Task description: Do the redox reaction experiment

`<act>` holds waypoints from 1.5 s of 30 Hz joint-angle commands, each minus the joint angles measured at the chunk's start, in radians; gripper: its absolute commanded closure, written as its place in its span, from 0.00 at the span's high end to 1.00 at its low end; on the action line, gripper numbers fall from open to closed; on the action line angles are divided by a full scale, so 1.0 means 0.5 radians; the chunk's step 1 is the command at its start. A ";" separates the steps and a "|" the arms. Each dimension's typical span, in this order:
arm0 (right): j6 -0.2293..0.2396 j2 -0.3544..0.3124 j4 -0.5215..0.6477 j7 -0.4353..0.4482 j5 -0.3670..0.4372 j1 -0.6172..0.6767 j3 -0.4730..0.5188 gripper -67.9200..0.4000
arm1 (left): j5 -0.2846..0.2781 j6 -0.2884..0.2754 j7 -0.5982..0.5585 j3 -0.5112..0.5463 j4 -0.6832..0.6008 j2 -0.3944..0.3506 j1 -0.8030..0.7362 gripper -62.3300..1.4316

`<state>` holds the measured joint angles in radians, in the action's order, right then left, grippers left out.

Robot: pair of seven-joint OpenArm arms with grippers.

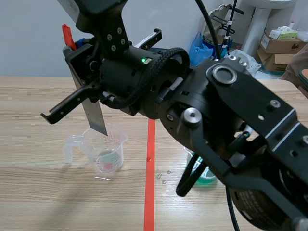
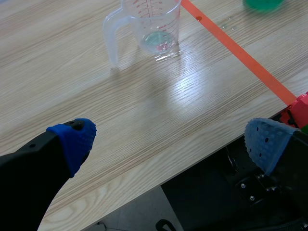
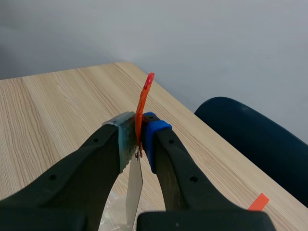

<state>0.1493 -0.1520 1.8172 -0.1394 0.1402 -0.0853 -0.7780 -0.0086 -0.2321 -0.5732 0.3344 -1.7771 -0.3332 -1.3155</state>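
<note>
Pale wooden counter (image 1: 38, 110) carries a clear plastic measuring cup (image 1: 103, 149) holding a little liquid, with the left tool (image 2: 171, 142) spread and empty nearby. The right tool (image 3: 137, 142) pinches a grey metal strip (image 1: 95, 117) whose tip is at the cup's mouth. Dipping looks barely begun, and the reaction itself is not yet done.

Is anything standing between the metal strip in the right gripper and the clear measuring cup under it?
Nothing visible does. The right gripper holds the metal strip upright, and its lower end hangs at the open mouth of the measuring cup. No lid or other thing lies between them.
</note>
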 commanded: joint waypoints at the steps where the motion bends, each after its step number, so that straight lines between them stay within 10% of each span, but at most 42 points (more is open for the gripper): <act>1: -0.005 0.021 0.034 0.027 0.012 -0.034 0.011 0.03 | -0.018 0.003 -0.021 -0.002 -0.029 0.005 -0.002 1.00; 25: -0.007 -0.218 0.218 0.162 0.005 0.127 0.138 0.03 | -0.019 0.003 -0.021 -0.002 -0.029 0.005 -0.002 1.00; 45: -0.007 -0.914 0.352 0.623 0.433 0.599 0.732 0.03 | -0.018 0.002 -0.021 -0.002 -0.029 0.005 -0.002 1.00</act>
<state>0.1501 -0.5957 1.9656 0.1543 0.3397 0.2230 -0.4255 -0.0109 -0.2321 -0.5732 0.3344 -1.7771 -0.3332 -1.3155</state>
